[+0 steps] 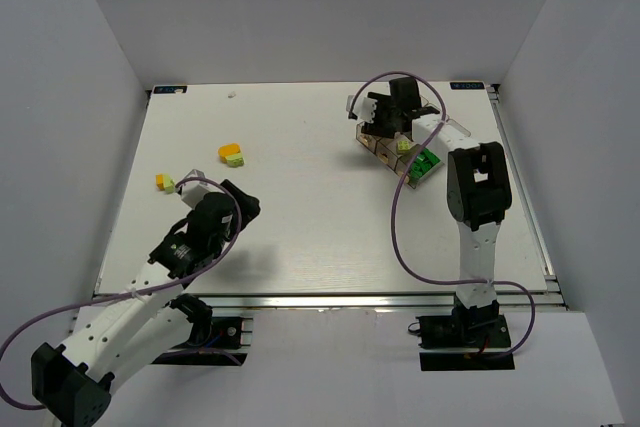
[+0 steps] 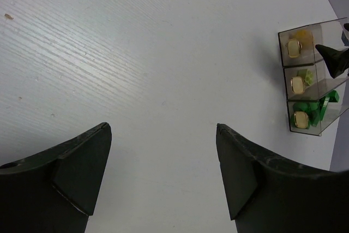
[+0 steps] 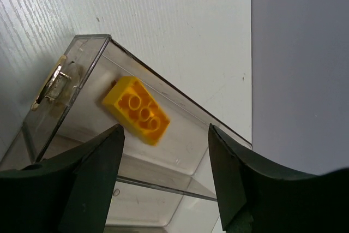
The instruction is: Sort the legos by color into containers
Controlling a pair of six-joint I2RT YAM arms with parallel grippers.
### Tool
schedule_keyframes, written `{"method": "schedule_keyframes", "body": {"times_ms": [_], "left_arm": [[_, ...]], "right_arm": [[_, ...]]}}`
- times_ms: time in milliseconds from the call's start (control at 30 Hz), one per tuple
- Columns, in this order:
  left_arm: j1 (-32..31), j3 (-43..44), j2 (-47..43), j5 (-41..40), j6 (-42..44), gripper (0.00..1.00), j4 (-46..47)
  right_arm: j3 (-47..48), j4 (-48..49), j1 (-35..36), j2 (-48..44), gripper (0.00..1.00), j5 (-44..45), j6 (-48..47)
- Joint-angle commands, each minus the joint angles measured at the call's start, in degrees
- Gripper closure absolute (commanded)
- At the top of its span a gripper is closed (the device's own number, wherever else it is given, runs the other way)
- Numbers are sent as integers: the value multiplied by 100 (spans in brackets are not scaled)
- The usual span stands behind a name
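Right gripper [image 3: 164, 135] is released, jaws apart, over the end bin [image 3: 87, 61]. A yellow brick [image 3: 136, 110] sits inside it, hollow underside up, long axis roughly along the bin. Left gripper [image 2: 163, 129] gapes above the table [image 2: 163, 36].

1. I see three narrow bins of clear smoky plastic [image 1: 374, 140], joined side by side and set at a slant at the far right.
2. In the farthest bin an orange-yellow brick [image 3: 136, 111] lies tilted, with its hollow underside showing.
3. The middle bin holds a pale lime brick [image 2: 309, 76], and the nearest bin holds green bricks [image 1: 428, 162].
4. Loose on the left, an orange-yellow block [image 1: 228, 150] touches a lime block [image 1: 236, 160].
5. Nearer me, a small orange piece [image 1: 160, 181] lies just beside a small lime piece [image 1: 171, 184].
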Motion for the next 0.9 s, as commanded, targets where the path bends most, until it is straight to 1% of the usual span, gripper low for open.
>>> {"method": "schedule_keyframes", "body": {"times_ms": [0, 200, 300, 333, 367, 400, 433, 467, 533, 567, 600, 633, 700, 733, 767, 800, 833, 867], "left_arm": [[25, 3, -5, 33, 46, 13, 80], [25, 12, 109, 60, 81, 13, 177], [34, 100, 319, 69, 143, 10, 247], [34, 144, 381, 69, 161, 10, 274], [34, 188, 460, 77, 204, 10, 291], [60, 310, 539, 86, 283, 9, 300], [87, 381, 723, 86, 327, 7, 265], [122, 451, 820, 112, 371, 7, 248], [332, 670, 1136, 331, 573, 6, 247], [420, 741, 1251, 419, 652, 6, 239], [604, 924, 1383, 499, 818, 6, 230], [692, 1039, 1532, 569, 924, 6, 143], [955, 1303, 2076, 789, 1283, 6, 37], [1027, 1565, 2287, 824, 1408, 6, -68], [1167, 1707, 2698, 885, 1644, 6, -121], [1229, 1839, 2902, 921, 1768, 6, -165], [1282, 2101, 3105, 939, 1882, 6, -209], [1404, 2234, 3489, 1000, 2075, 6, -218]], "right_arm": [[-58, 185, -77, -197, 32, -85, -13], [-119, 185, -183, -434, 31, -234, 215], [-207, 185, -236, -706, 31, -384, 469], [-286, 202, -253, -785, 31, -454, 696], [-347, 237, -271, -995, 28, -498, 873], [-400, 290, -288, -1119, 19, -568, 1040], [-479, 299, -323, -1242, 11, -830, 1215], [-697, 334, -341, -1400, 11, -980, 1600], [-997, 448, -359, -1840, 11, -1462, 1945], [-1312, 466, -359, -2137, 11, -1639, 2225], [-1445, 379, -367, -2262, 11, -1771, 2393], [-1534, 239, -368, -2350, 11, -2173, 2534], [-1535, -226, -350, -2447, 11, -2562, 2824], [-1508, -672, -350, -2447, 11, -2929, 2930], [-1508, -876, -350, -2482, 11, -3115, 3027], [-1569, -1044, -350, -2517, 11, -3300, 3097], [-1639, -1211, -341, -2553, 16, -3589, 3159], [-1736, -1212, -350, -2692, 24, -3731, 3255]]}}
